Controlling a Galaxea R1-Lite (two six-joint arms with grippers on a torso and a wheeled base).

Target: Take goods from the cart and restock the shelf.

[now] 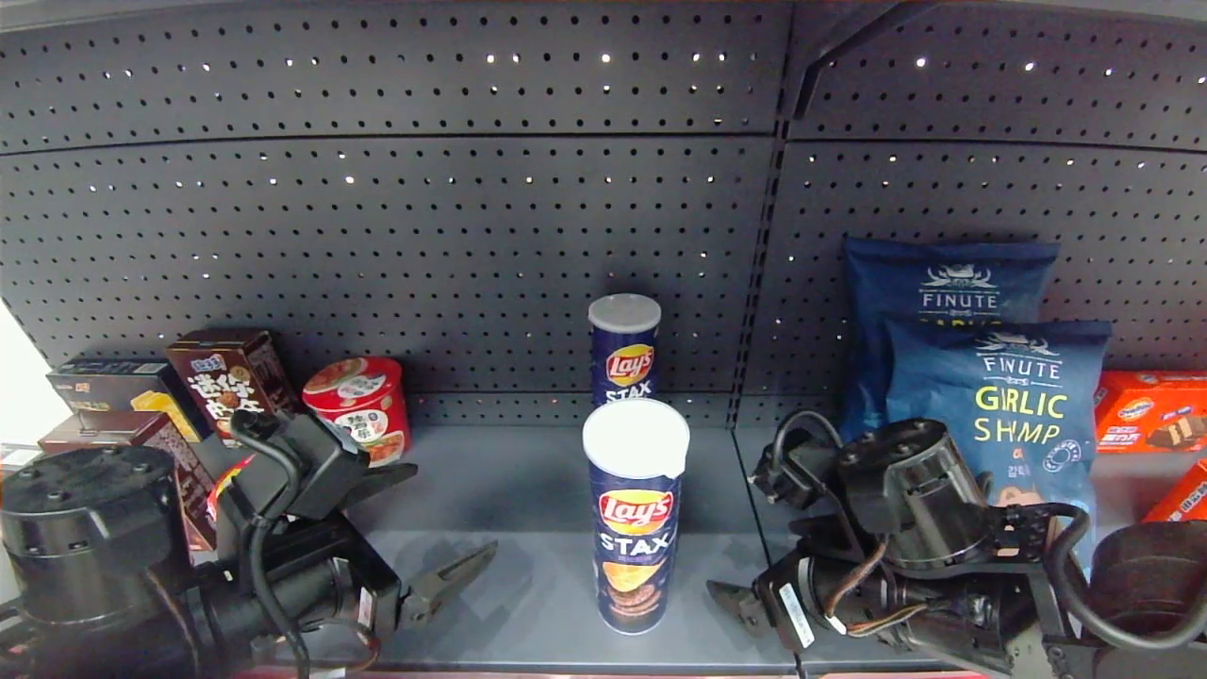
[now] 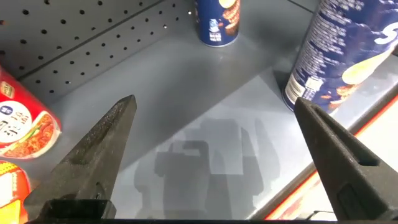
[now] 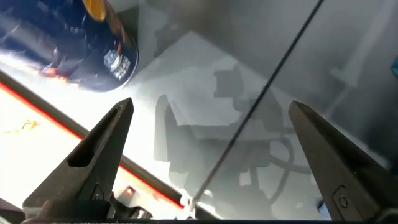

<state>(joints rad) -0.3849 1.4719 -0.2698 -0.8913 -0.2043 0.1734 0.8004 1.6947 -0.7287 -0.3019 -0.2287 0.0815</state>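
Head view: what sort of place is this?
Most likely a shop aisle, or a mock-up of one. A grey shelf with a perforated back panel carries packaged snacks facing outward: a chip can with another behind it, snack bags and a noodle cup.

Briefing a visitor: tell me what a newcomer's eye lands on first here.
A tall blue chip can stands centre-front on the shelf, a second can behind it. Blue snack bags lean at the right, a red noodle cup sits left. The left gripper and right gripper, both open, flank the chip can.
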